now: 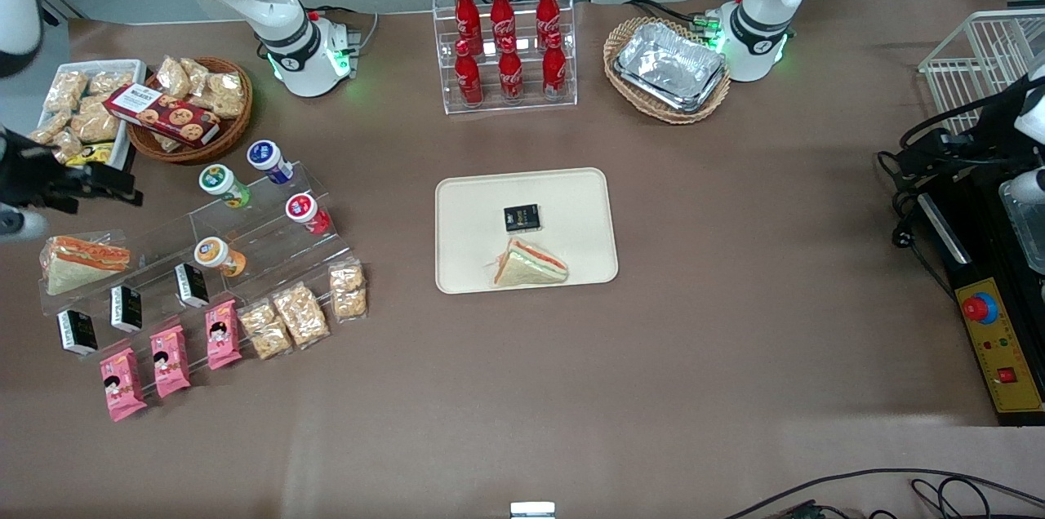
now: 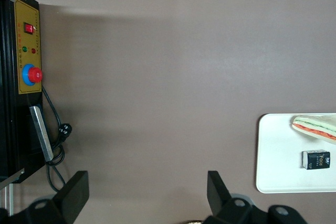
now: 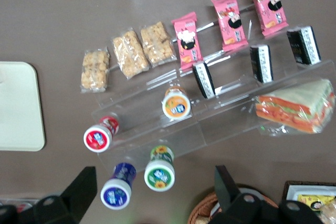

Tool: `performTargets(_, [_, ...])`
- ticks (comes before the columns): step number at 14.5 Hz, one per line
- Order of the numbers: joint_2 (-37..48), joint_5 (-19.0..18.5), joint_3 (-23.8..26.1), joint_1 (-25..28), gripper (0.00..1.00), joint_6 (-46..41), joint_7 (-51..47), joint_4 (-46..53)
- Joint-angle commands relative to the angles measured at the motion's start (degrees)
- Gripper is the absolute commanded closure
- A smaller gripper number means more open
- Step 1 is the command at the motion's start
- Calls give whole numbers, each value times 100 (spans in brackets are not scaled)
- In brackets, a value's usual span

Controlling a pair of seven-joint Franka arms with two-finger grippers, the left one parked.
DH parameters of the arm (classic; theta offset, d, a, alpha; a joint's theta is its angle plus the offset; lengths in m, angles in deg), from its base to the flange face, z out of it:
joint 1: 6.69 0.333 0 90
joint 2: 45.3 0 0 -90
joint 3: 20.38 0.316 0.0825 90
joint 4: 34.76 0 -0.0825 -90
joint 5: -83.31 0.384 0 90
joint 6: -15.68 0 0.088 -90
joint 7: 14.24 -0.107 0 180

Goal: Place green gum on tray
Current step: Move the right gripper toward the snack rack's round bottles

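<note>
- The working arm's black two-finger hand [image 3: 152, 192] hovered empty above the snack display at its own end of the brown paper-covered worktop [image 1: 522, 388], fingers spread wide, evidently lining up over the bottles before any descent.
- A clear acrylic stepped stand [image 1: 269, 233] tilted its goods toward the front camera, presumably so each label and lid could be seen and reached from above.
- The small cylindrical green gum bottle with yellow-green body and white lid [image 1: 224, 184] lay tilted on the stand's upper step, just beside a blue-bodied bottle [image 1: 270, 161]; in the wrist view the green gum [image 3: 159, 173] sat almost directly under the open hand.
- A red-bodied bottle [image 1: 308, 212] and an orange-bodied bottle [image 1: 219, 255] occupied steps nearer the front camera, their smooth rounded plastic likely to roll if nudged.
- Glossy pink snack packets [image 1: 170, 359] and crinkled clear bags of puffed cereal bars [image 1: 300, 313] lined the stand's lowest edge.
- The flat cream-beige rectangular plastic tray with rounded corners [image 1: 465, 258] waited mid-worktop, well apart from the stand, its low rim suited to keeping items from sliding off.
- On the tray already lay a small black box [image 1: 522, 217] and a film-wrapped triangular sandwich [image 1: 529, 264], leaving bare matte surface for the gum.
</note>
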Motion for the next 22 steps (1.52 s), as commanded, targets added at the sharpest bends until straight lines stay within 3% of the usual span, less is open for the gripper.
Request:
performTargets(1, [1211,76,-20,-155,0,53,348,-1210])
performTargets(5, [2618,-3,-3,-146,0,764,287,-2785])
performTargets(13, [2594,-495,269,-102,0,704,112,-2883])
performTargets(22, [2541,-530,463,-129,0,747,-170,-2901])
